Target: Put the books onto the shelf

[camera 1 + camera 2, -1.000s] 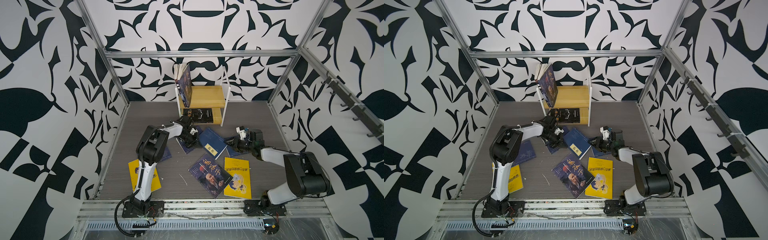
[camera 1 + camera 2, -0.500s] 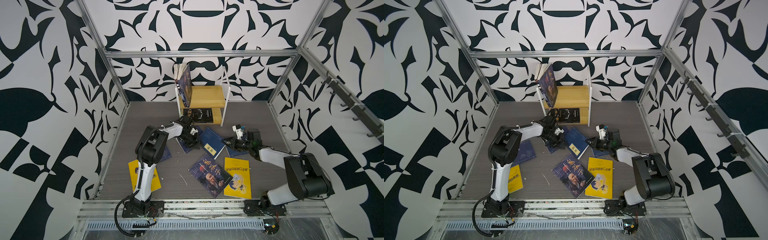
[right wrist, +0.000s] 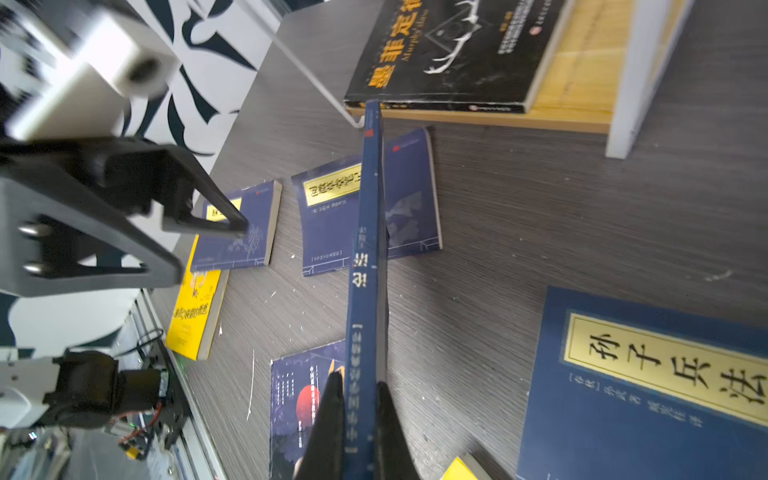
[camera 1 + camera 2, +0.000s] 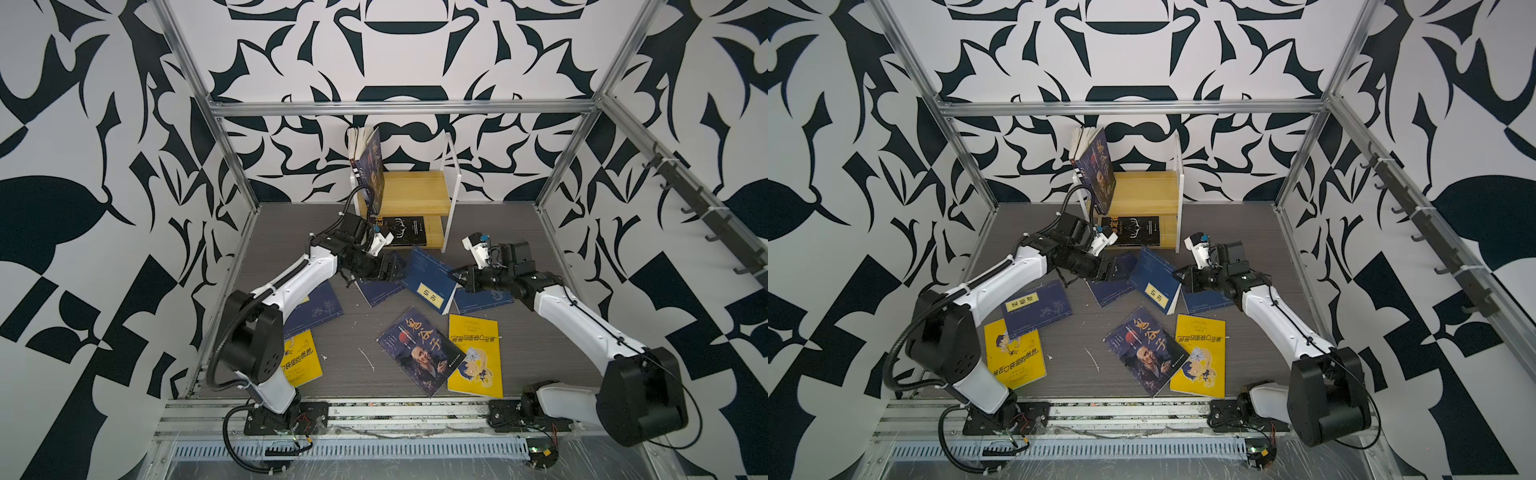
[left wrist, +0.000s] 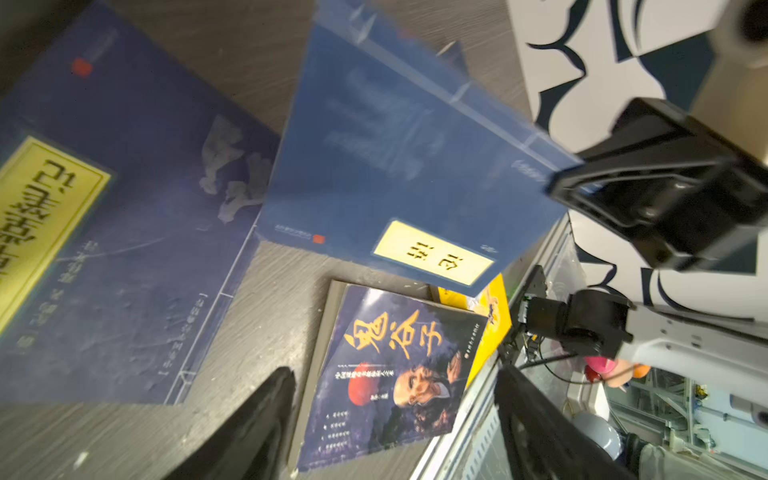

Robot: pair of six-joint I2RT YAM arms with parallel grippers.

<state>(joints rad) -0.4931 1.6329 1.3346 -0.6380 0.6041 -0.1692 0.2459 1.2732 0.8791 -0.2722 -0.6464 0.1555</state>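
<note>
My right gripper is shut on the edge of a navy book with a yellow label, which is tilted up off the floor. In the right wrist view its spine sits clamped between the fingers of that gripper. My left gripper stands open at the book's other edge, with nothing between its fingers. The shelf stands at the back with a portrait book upright on its top board. Other books lie flat: navy ones, a portrait one, yellow ones.
A black-covered book lies on the shelf's lower board. The shelf's white frame post rises on its right side. Patterned walls and aluminium posts close in the grey floor on three sides.
My left gripper has opened and let go of the navy labelled book. My right gripper has closed on the book's other edge and shifted slightly toward the shelf.
</note>
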